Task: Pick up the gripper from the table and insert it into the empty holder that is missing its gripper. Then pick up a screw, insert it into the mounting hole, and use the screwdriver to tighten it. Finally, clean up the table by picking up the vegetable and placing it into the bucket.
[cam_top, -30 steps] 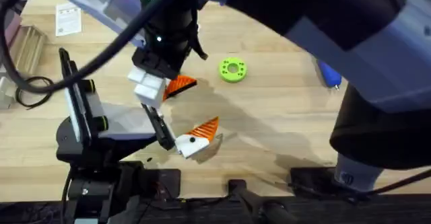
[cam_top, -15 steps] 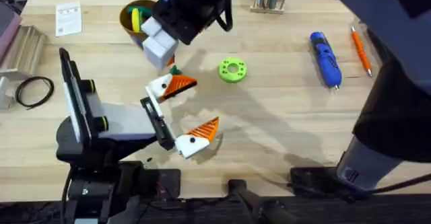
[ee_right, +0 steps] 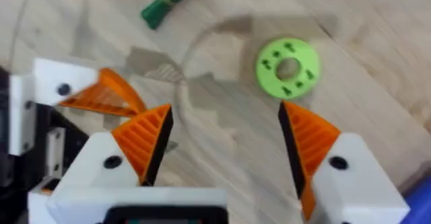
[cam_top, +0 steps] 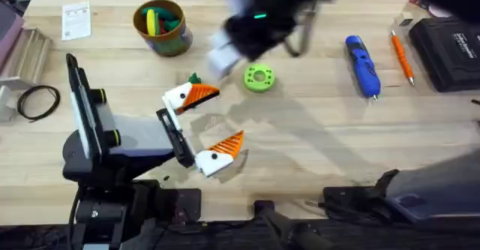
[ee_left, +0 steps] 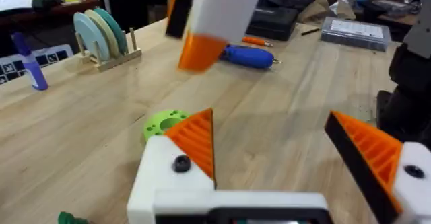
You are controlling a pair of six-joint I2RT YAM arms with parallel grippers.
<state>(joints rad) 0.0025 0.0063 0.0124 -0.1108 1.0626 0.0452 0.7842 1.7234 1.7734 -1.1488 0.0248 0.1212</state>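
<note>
Orange-tipped right hand wide open, empty, above green disc.

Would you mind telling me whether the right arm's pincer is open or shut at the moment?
Open. In the right wrist view the right pincer has its orange fingers spread apart with bare table between them, holding nothing.

Screwdriver bright blue; vegetable dark green; ring disc lime; bucket brownish-gold.

Vegetable between bucket and disc
</note>
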